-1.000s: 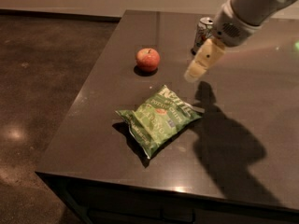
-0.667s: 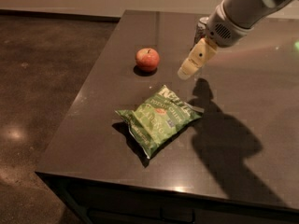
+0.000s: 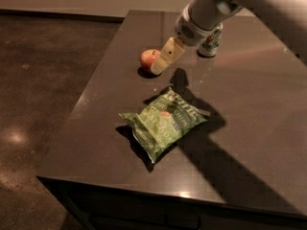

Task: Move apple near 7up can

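The red-orange apple (image 3: pixel 147 59) sits on the dark table (image 3: pixel 259 104) near its left edge. My gripper (image 3: pixel 163 62) reaches down from the upper right and is right at the apple's right side, covering part of it. I cannot tell whether it touches the apple. The white and green 7up can (image 3: pixel 211 40) stands upright further back and to the right of the apple, partly hidden behind my arm.
A green chip bag (image 3: pixel 165 121) lies flat in the middle of the table, in front of the apple. The table's left edge runs close to the apple, with dark floor beyond it. My arm casts a long shadow to the right of the bag.
My gripper has moved left and a little down, from beside the can to right against the apple's right side. The apple, can and bag have not moved.
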Robot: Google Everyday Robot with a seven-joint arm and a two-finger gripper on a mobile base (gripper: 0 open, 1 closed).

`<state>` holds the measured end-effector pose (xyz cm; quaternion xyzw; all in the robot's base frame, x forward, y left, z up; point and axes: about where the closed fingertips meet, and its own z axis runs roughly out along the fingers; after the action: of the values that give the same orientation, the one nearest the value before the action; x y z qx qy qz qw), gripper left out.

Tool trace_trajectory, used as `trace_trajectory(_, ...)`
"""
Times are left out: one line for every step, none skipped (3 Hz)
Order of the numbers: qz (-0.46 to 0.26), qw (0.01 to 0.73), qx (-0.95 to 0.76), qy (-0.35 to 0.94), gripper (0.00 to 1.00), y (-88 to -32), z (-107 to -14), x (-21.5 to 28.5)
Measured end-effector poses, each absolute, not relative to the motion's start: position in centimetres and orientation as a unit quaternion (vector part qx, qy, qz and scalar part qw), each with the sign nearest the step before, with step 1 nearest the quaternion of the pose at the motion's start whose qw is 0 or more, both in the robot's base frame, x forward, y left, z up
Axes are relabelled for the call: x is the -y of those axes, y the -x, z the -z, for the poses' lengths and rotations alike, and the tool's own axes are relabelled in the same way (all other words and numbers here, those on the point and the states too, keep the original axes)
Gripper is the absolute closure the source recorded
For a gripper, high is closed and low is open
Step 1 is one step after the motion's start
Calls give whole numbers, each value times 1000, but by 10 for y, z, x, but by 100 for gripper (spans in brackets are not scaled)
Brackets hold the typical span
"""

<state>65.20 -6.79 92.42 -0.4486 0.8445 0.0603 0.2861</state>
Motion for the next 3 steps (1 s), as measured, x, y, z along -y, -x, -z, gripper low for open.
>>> trace_trajectory(-62,285,-840,457,0,-670,-913,41)
trace_trajectory(-66,274,-837,469,0,-680,-901,23)
trace_trajectory(-70,259,-837,476,0,-687,-888,18)
